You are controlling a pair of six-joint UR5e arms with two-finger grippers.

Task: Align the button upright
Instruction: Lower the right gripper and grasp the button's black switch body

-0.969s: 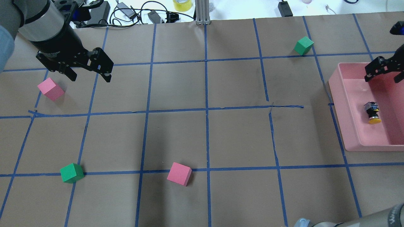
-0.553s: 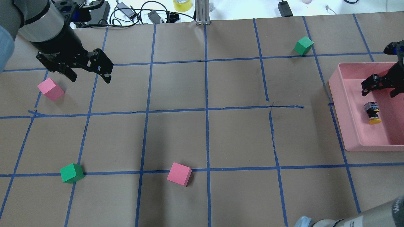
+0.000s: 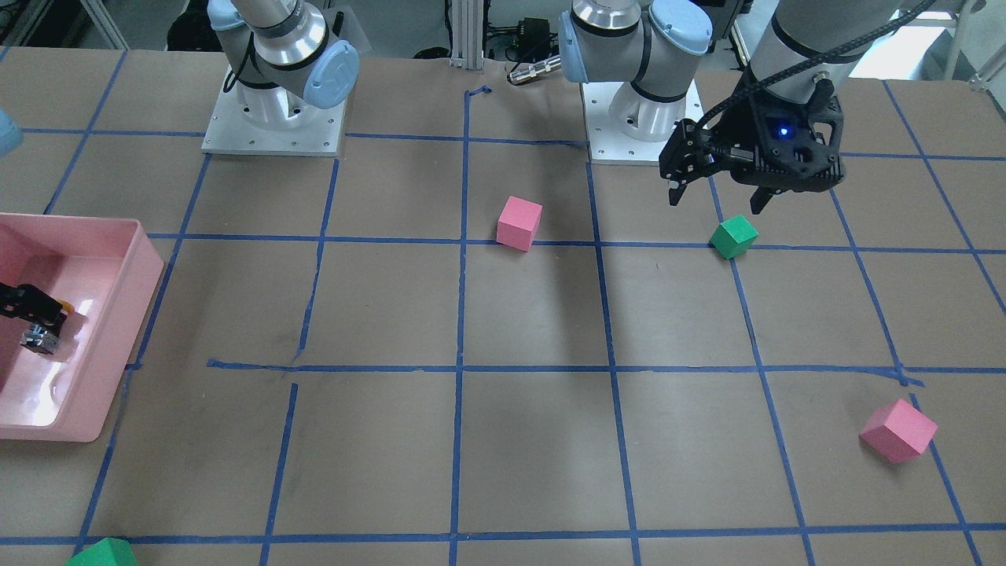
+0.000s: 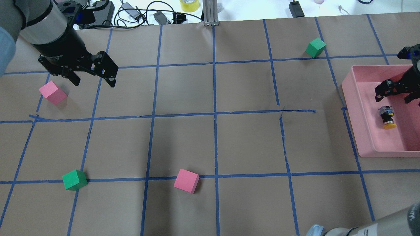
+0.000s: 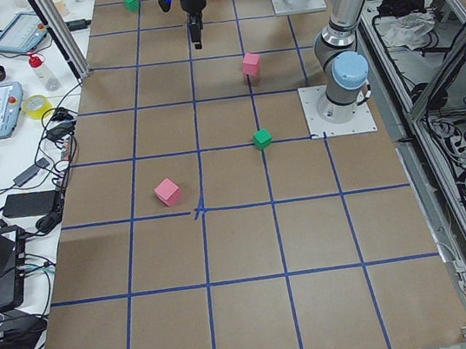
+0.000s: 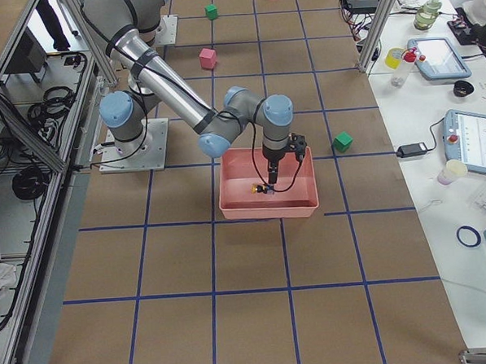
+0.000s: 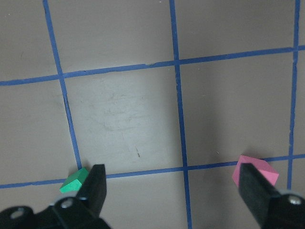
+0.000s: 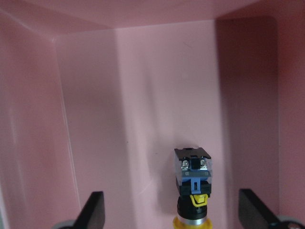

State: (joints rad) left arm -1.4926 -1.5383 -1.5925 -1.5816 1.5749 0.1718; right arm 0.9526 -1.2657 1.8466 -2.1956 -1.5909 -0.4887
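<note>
The button lies on its side in the pink bin, with its yellow cap toward the robot and its contact block away. My right gripper is open and hangs over the bin, just beyond the block end. In the right wrist view the button lies between the open fingers, low in the frame, and nothing grips it. My left gripper is open and empty, high above the table's far left.
A pink cube lies under my left gripper's side. A green cube and a second pink cube lie near the front. Another green cube lies beyond the bin. Cables and tape lie past the far edge.
My right gripper has moved toward the robot and down into the bin, closer to the button's block end. The button and my left gripper have stayed put.
</note>
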